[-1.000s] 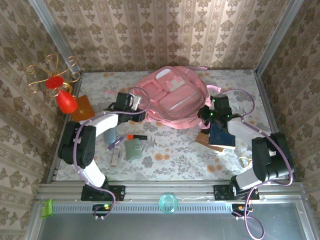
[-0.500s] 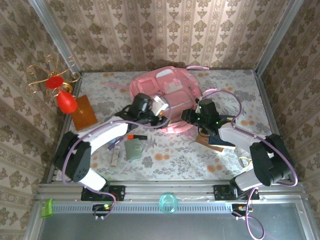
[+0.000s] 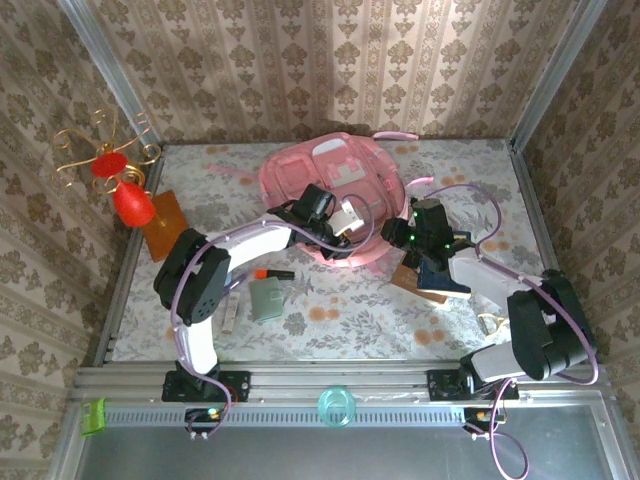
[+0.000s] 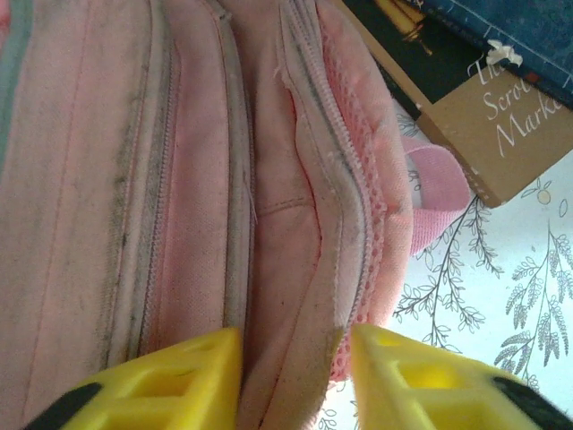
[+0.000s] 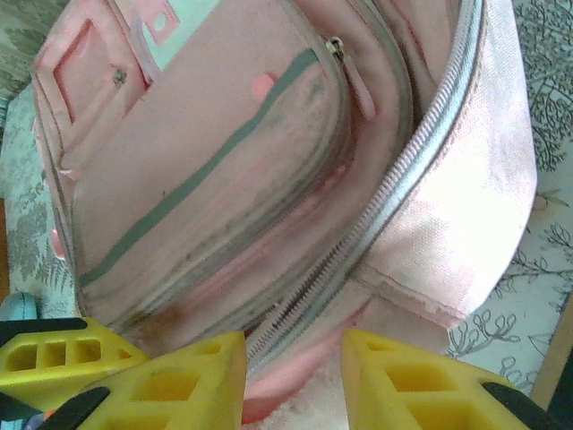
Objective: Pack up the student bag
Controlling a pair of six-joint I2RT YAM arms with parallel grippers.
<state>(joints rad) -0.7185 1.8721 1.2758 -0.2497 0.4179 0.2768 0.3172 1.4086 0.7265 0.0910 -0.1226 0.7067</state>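
The pink student bag (image 3: 322, 172) lies flat on the back half of the table, its front pockets facing up. My left gripper (image 3: 347, 226) is at its near edge; in the left wrist view a folded zip edge of the student bag (image 4: 134, 179) fills the space between the yellow fingers (image 4: 170, 385) of my left gripper (image 4: 295, 381), not yet pinched. My right gripper (image 3: 394, 234) is just to the right. It (image 5: 292, 376) is partly open over the open main zipper (image 5: 394, 206) rim of the student bag (image 5: 197, 161).
Two stacked books (image 3: 437, 275) lie right of the bag; the brown book (image 4: 501, 116) is close to the left fingers. An orange marker (image 3: 268, 272), a grey-green wallet (image 3: 266, 298) and a pen (image 3: 230, 316) lie near left. A red ornament (image 3: 128, 200) and orange block (image 3: 165, 222) stand far left.
The bag stayed lying flat and shifted left. The left gripper moved in from the bag's side to its near edge and is closing on it.
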